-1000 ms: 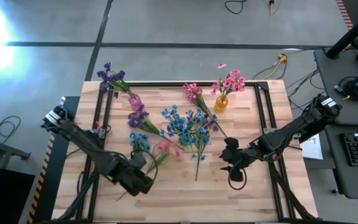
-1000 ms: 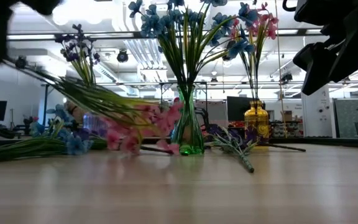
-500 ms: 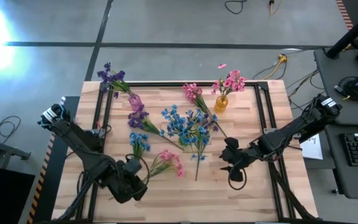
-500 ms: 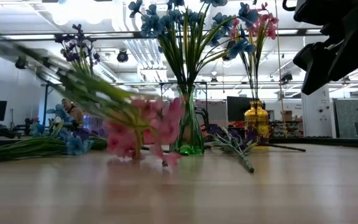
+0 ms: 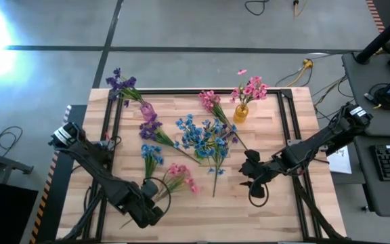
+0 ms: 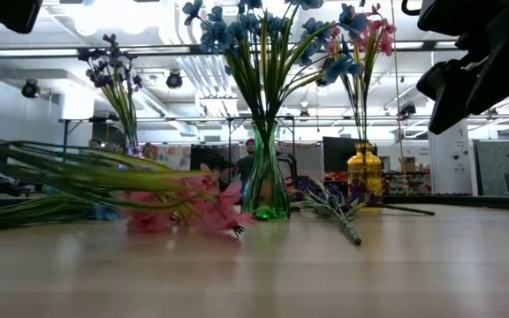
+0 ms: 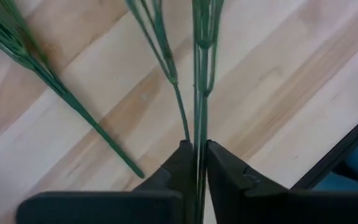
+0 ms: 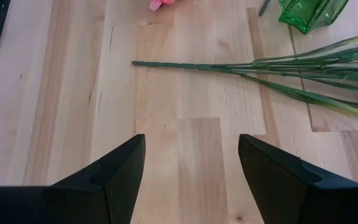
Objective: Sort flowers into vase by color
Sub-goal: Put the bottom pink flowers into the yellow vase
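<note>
My left gripper (image 5: 150, 205) stands near the table's near left and is shut on a pink flower sprig (image 5: 180, 178), whose blossoms (image 6: 193, 208) lie low by the table. My right gripper (image 5: 252, 177) waits open over bare wood at the near right. A green vase (image 6: 268, 190) in the middle holds blue flowers (image 5: 205, 135). An amber vase (image 5: 241, 112) holds pink ones. A vase at the far left (image 5: 147, 108) holds purple ones. Loose blue (image 5: 151, 154), purple (image 5: 151, 129) and pink (image 5: 210, 102) sprigs lie on the wood. My left gripper pinches the pink sprig's thin green stem (image 7: 197, 138) between its two fingers (image 7: 182, 163), partway along the stem. The fingers come steeply from above. The stem runs on from the fingertips, near level over the table. The blossom end (image 6: 224, 221) seems to rest on the wood.
A loose stem (image 7: 73, 106) lies on the wood just beside my left gripper. Another long stem (image 8: 229, 65) lies ahead of my right gripper, with the green vase's foot (image 8: 306, 12) beyond it. A black frame (image 5: 114, 129) borders the tabletop. Bare wood runs along the near edge.
My left gripper has sunk and gone toward the table's near edge, keeping hold of the pink sprig. The sprig, which slanted with its stem end high, has tipped to almost level, and its blossoms have come nearer the near edge.
</note>
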`<state>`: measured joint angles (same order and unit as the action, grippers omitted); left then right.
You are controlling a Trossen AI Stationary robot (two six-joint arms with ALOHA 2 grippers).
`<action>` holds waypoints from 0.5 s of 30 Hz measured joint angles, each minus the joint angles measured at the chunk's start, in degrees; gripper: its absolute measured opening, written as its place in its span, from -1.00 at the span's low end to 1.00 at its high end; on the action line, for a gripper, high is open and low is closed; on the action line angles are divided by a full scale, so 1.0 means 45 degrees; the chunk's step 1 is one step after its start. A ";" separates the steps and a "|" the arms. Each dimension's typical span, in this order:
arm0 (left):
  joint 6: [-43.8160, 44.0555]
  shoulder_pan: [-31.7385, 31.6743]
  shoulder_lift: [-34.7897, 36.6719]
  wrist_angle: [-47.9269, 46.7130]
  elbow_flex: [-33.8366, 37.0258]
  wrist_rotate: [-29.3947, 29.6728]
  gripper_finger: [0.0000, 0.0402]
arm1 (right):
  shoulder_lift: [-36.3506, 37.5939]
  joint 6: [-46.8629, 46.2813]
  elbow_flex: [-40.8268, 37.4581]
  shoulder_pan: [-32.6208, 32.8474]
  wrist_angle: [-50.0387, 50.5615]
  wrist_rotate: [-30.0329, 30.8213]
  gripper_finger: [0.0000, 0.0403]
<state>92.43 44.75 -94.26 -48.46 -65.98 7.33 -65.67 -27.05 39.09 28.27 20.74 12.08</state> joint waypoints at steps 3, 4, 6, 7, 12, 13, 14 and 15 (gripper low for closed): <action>-0.0001 0.0000 -0.0093 0.0073 0.0000 -0.0199 -0.68 | 0.0000 0.0000 0.0000 0.0000 0.0001 0.0000 0.24; -0.0001 0.0000 -0.0102 0.0133 0.0000 -0.0195 -0.61 | 0.0000 0.0000 0.0000 0.0000 0.0002 0.0000 0.24; -0.0001 0.0000 -0.0141 0.0281 0.0000 -0.0199 -0.47 | 0.0000 0.0001 0.0000 0.0000 0.0002 0.0000 0.24; -0.0004 -0.0010 -0.0195 0.0359 0.0000 -0.0194 -0.40 | 0.0000 0.0005 0.0000 0.0000 0.0001 0.0004 0.24; -0.0334 -0.0236 -0.0841 0.0756 -0.0005 0.0540 -0.08 | 0.0000 0.0005 0.0000 -0.0005 0.0003 0.0010 0.24; -0.0619 -0.0335 -0.1089 0.0823 -0.0004 0.0553 -0.04 | 0.0000 0.0005 0.0000 -0.0005 0.0002 0.0010 0.24; -0.0824 -0.0438 -0.1363 0.0847 -0.0004 0.0547 0.00 | 0.0000 0.0005 0.0000 -0.0005 -0.0003 0.0015 0.24; -0.0958 -0.0547 -0.1644 0.0835 0.0000 0.0508 0.03 | 0.0000 0.0005 0.0000 -0.0005 0.0002 0.0015 0.24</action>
<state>88.12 42.29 -101.65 -44.71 -65.98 9.62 -65.67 -27.03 39.09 28.25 20.75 12.14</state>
